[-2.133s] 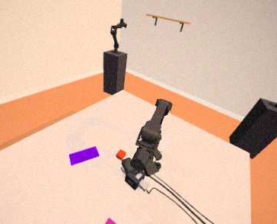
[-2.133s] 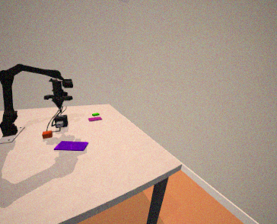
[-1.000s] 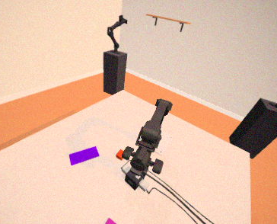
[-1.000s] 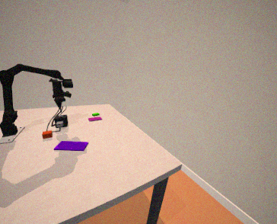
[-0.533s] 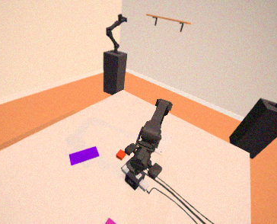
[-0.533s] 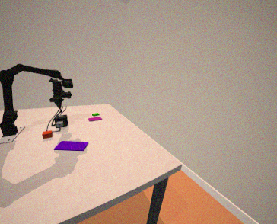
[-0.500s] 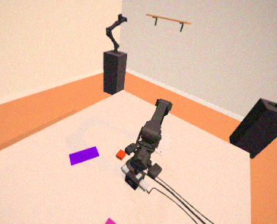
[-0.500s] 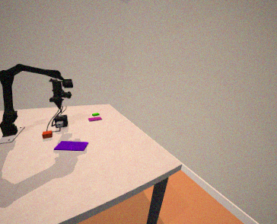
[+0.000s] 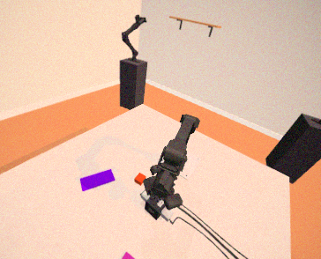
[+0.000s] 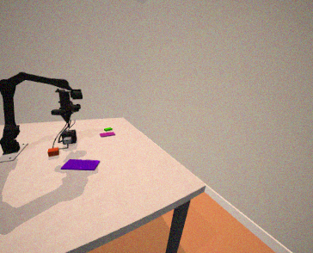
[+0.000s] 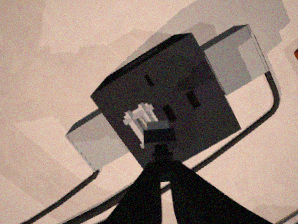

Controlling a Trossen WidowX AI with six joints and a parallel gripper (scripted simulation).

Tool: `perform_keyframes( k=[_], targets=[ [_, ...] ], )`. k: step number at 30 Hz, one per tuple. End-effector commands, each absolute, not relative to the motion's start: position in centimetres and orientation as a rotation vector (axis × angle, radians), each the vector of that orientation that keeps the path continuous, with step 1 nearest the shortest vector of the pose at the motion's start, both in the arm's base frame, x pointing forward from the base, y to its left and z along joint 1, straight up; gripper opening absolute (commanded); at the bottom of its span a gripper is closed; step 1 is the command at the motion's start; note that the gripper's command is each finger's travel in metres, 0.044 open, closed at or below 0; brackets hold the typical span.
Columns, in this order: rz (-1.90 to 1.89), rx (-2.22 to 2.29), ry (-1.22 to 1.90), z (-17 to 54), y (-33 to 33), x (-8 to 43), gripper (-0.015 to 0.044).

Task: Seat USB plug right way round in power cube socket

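Under the arm's wrist, the pincer grips at the power cube

At the fingertips, the pincer (image 9: 161,201) (image 10: 68,123) (image 11: 164,171) is clamped on the dark USB plug (image 11: 160,134), the fingers nearly together. The plug is over the top face of the power cube (image 9: 153,210) (image 10: 72,135) (image 11: 175,75); how deep it sits, and which way round, cannot be told. Just beside the pincer's tips is 1 pale, frame-like piece (image 11: 141,119), partly covered by the plug. Farther out on that top face are 3 dark slots.

Below the pincer, on opposite sides of the cube, are 2 grey blocks (image 9: 166,214) (image 10: 67,140) (image 11: 95,145), with black cables (image 9: 204,225) (image 11: 274,95) leading away.

Near the pincer, 1 small red block (image 9: 140,179) (image 10: 53,151) lies on the table (image 9: 252,198) (image 10: 138,206). Well apart from the pincer lie 1 purple slab (image 9: 97,180) (image 10: 80,164), 1 magenta piece (image 9: 128,255) (image 10: 107,134) and 1 small green piece (image 10: 108,129). Above the pincer, the black arm (image 9: 176,154) (image 10: 44,79) reaches across from its base.
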State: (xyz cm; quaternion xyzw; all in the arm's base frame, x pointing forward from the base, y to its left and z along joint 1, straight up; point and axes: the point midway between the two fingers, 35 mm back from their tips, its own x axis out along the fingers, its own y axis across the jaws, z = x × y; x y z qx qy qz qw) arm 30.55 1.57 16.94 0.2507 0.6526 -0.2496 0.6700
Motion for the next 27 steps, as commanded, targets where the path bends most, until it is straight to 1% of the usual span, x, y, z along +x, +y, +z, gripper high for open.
perform_keyframes(
  k=[1, 27],
  targets=[
    [-0.636, 0.640, 1.450, 16.92, 1.56, 30.54, 0.0000],
    [-1.144, 1.161, 1.219, 16.92, 1.56, 30.54, 0.0000]
  ],
)
